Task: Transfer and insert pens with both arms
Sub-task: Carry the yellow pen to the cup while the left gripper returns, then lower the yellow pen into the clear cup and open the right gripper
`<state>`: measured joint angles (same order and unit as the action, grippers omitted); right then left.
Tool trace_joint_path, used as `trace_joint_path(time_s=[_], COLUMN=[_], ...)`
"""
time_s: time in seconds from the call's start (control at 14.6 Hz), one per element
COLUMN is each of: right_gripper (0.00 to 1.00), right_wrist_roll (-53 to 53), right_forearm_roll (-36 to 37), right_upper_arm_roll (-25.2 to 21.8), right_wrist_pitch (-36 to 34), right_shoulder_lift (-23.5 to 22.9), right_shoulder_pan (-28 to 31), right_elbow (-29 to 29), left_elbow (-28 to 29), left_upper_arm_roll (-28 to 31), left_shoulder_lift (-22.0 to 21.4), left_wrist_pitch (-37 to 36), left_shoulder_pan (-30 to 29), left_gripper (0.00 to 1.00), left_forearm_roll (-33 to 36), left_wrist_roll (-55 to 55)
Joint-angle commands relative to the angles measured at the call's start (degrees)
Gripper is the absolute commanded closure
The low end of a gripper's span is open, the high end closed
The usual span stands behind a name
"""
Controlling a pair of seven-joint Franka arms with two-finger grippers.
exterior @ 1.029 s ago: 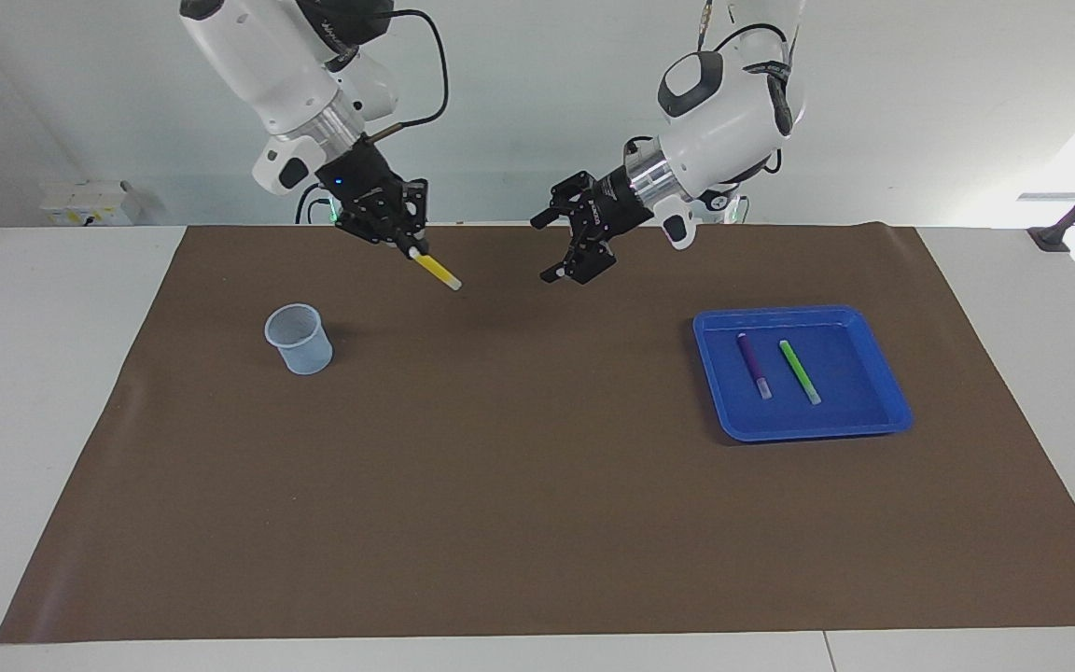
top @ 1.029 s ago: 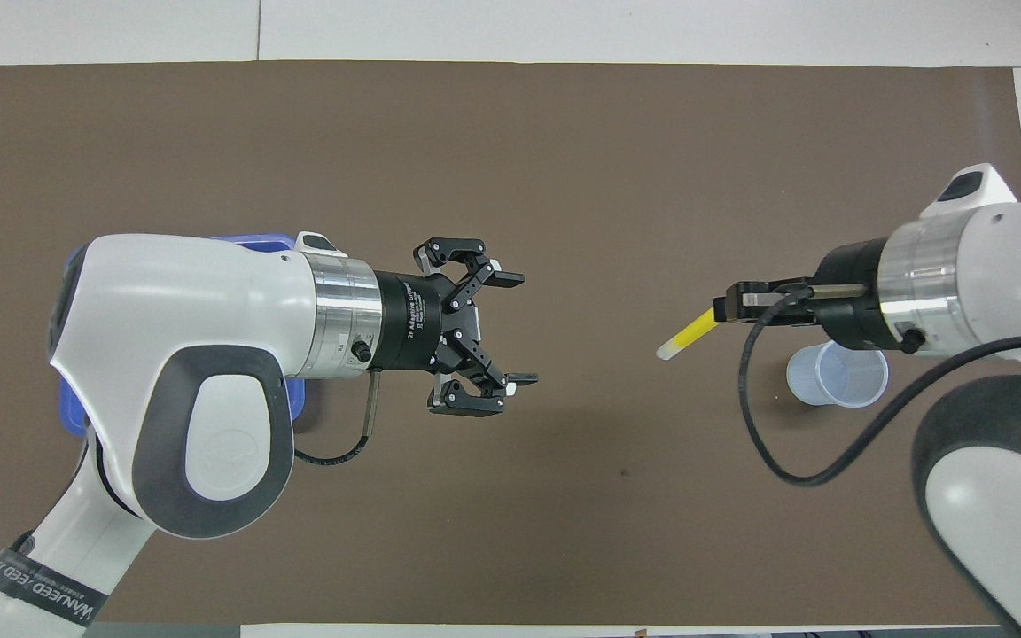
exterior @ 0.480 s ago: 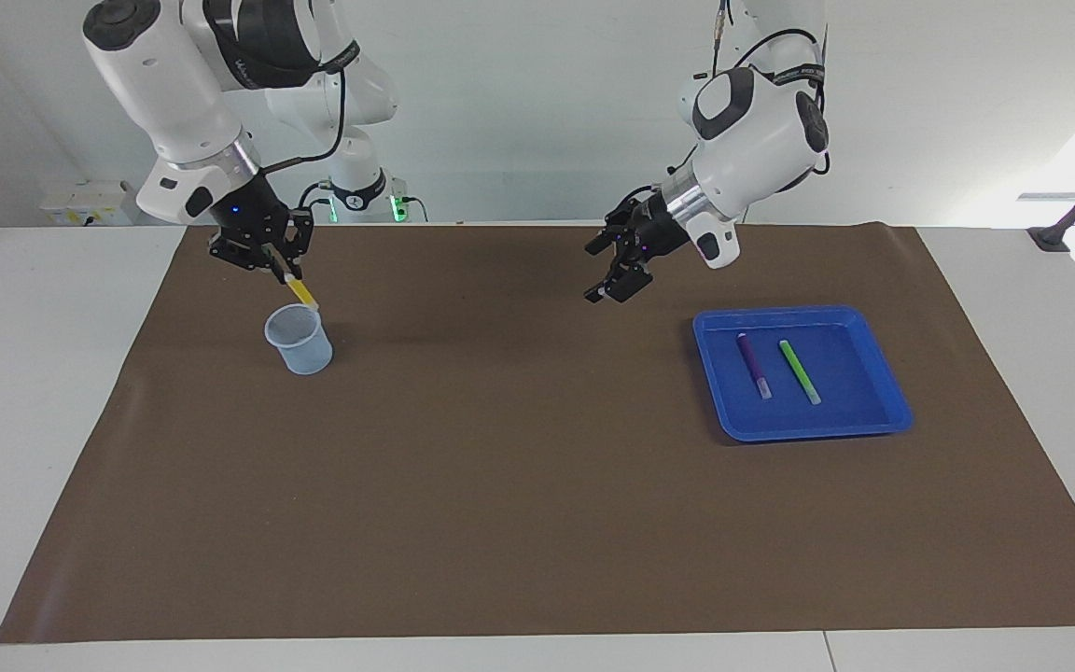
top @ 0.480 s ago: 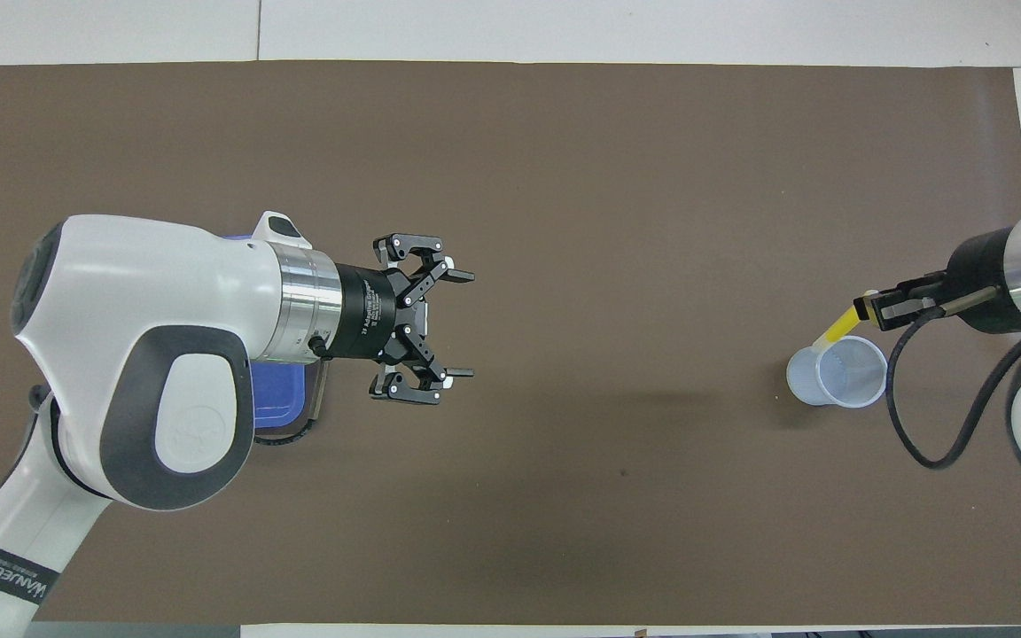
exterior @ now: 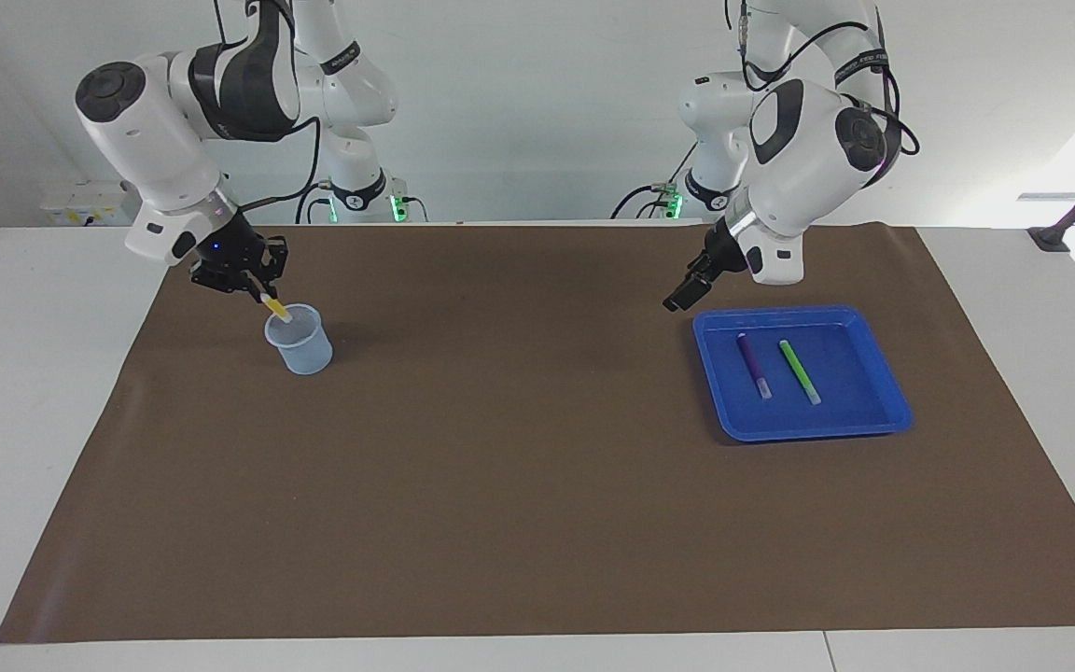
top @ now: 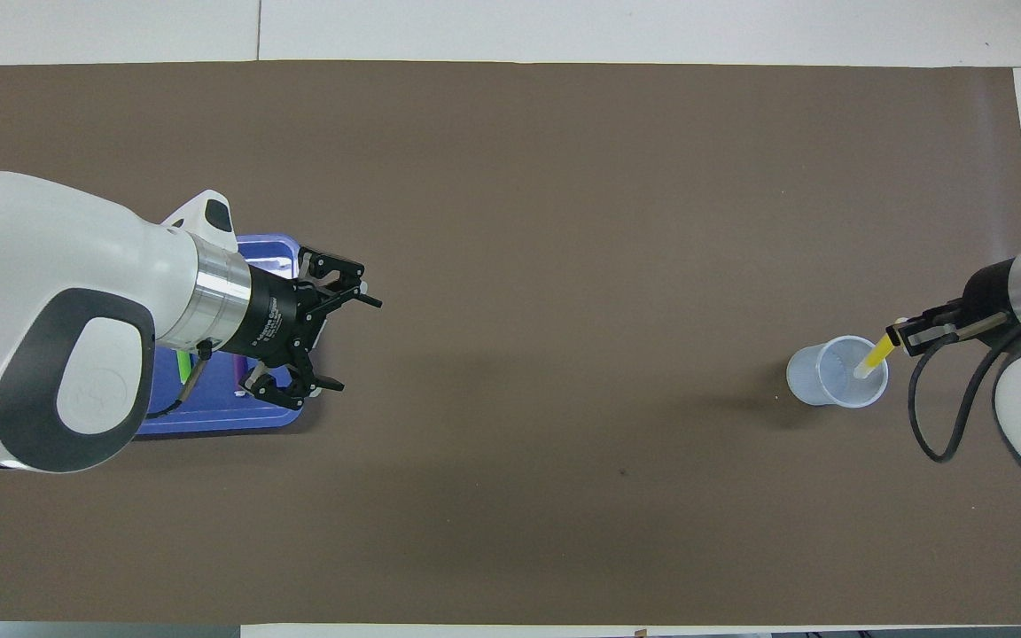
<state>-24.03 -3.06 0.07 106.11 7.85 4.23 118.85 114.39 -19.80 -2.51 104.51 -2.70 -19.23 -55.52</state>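
At the right arm's end of the desk:
Right claw (exterior: 262,295): gripping slim yellow marker pen (exterior: 277,311), its pale tip entering clear plastic cup (exterior: 299,341).
Left claw (top: 346,341): hanging wide beside blue plastic tray (exterior: 887,411).

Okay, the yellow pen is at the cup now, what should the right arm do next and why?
Probably open the right gripper and let go: the yellow pen it holds is tilted with its pale tip already inside the cup. The left gripper, open, is over the blue tray's edge.
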Motion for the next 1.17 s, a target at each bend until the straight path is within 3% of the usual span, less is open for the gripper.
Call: trace_joint_path(time_s=[0.0, 0.14, 0.27, 0.34, 0.41, 0.48, 0.55, 0.82, 0.96, 1.1], right_gripper=[1.00, 1.00, 1.00, 0.88, 0.63, 0.27, 0.00, 0.00, 0.00, 0.00], right_wrist_roll=[-0.7, -0.8, -0.8, -0.7, -0.7, -0.6, -0.6, -0.1, 0.1, 0.5], right_forearm_roll=[0.8, 0.8, 0.8, 0.8, 0.8, 0.8, 0.8, 0.4, -1.3, -8.2], right_upper_arm_roll=[0.8, 0.7, 0.8, 0.8, 0.8, 0.8, 0.8, 0.9, 1.0, 1.0], right_wrist_pitch=[1.7, 2.2, 5.0, 5.9, 6.0, 6.0, 6.0, 5.6, 4.7, 3.3], right_shoulder_lift=[1.6, 1.6, 1.6, 1.3, 1.3, 1.2, 1.0, 0.1, -0.2, -0.3], right_shoulder_pan=[1.7, 1.7, 1.8, 1.8, 1.8, 1.8, 1.8, 1.6, 1.3, -0.1], right_elbow=[3.3, 4.6, 6.1, 7.1, 7.6, 7.5, 7.2, 5.5, 3.9, 1.7], left_elbow=[3.5, 5.5, 9.3, 10.9, 11.6, 11.6, 11.6, 11.9, 12.3, 13.1], left_upper_arm_roll=[-0.2, -0.2, -0.2, -0.2, -0.2, -0.2, -0.2, -0.2, -0.2, -0.2], left_shoulder_lift=[-0.8, -0.7, -0.5, -0.3, 0.8, 2.2, 3.6, 8.6, 10.0, 10.8], left_wrist_pitch=[-0.3, 1.7, 8.2, 11.4, 13.8, 15.4, 17.5, 25.5, 28.2, 30.7], left_shoulder_pan=[-4.9, -7.7, -10.4, -11.5, -12.9, -14.3, -15.7, -16.8, -16.6, -17.1], left_gripper=[0.00, 0.00, 0.00, 0.00, 0.00, 0.00, 0.00, 0.01, 0.08, 0.15], left_forearm_roll=[4.4, 8.0, 10.9, 11.7, 12.2, 12.7, 13.7, 18.2, 20.6, 21.0], left_wrist_roll=[14.5, 25.7, 35.3, 40.0, 44.8, 49.8, 55.1, 62.8, 63.1, 64.2])
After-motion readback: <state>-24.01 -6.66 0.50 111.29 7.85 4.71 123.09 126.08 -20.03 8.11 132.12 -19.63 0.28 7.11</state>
